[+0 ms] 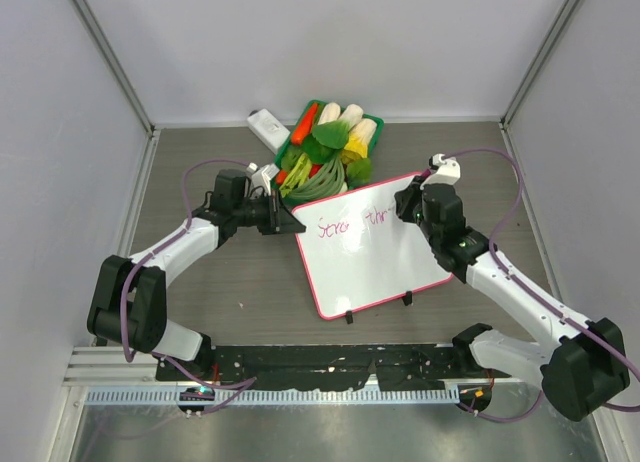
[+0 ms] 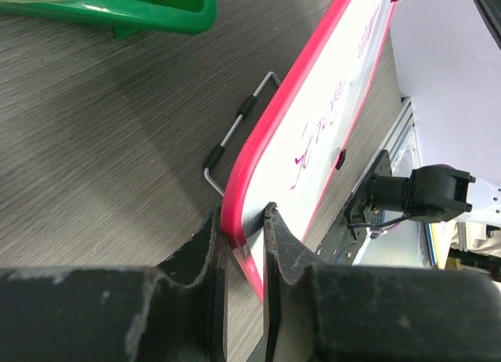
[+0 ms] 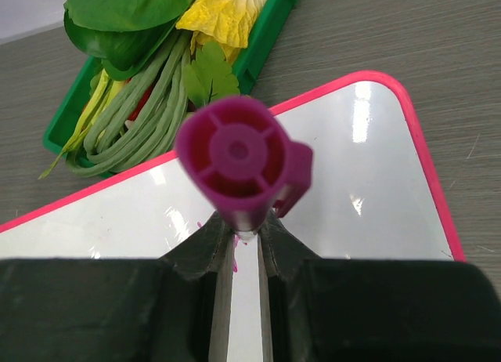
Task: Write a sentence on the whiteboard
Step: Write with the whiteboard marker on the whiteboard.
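**Board pinned on the left, pen on the right: writing under way**

Top view: The whiteboard (image 1: 375,247) lies skewed at mid-table between the arms, with its far edge just beside the green vegetable basket (image 1: 312,104). A small white block (image 1: 266,125) sits left of the basket. The left gripper (image 1: 285,222) meets the board's left corner, and the right gripper (image 1: 415,204) is over its far right part. The sentence (image 1: 350,225) is magenta and reads roughly "Serc… thr…". The arm hides the rest.

Left wrist: The left gripper (image 2: 244,221) is nearly closed, pinching the pink rim at a corner. I judge this steadies the board against pen pressure. A wire stand (image 2: 239,127) shows beneath the board, so it probably sits propped.

Right wrist: The right gripper (image 3: 245,229) is clamped on a magenta marker (image 3: 239,154), cap end toward the camera and tip down at the board. No brand is legible. Long beans (image 3: 149,103) lie in the basket.
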Action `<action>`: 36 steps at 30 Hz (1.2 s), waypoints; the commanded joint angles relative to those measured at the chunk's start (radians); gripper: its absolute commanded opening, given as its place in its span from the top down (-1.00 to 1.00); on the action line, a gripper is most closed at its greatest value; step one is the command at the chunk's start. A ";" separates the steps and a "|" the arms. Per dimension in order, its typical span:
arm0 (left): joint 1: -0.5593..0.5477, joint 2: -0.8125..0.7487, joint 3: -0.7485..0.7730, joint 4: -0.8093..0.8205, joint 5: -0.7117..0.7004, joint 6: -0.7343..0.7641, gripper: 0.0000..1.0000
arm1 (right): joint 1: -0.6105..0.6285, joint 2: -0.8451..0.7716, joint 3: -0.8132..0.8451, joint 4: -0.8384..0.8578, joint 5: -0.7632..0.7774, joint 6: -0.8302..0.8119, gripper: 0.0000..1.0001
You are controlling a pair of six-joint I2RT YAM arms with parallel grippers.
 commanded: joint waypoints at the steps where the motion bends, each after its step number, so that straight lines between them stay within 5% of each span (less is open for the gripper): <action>1: -0.015 0.017 0.010 -0.044 -0.156 0.147 1.00 | -0.009 -0.013 0.047 0.022 0.046 -0.002 0.97; 23: -0.021 0.022 0.014 -0.049 -0.159 0.149 1.00 | -0.020 -0.029 -0.041 -0.021 -0.050 -0.008 0.97; 36: -0.023 0.019 0.010 -0.050 -0.162 0.150 1.00 | -0.021 -0.028 -0.044 -0.014 0.022 -0.002 0.97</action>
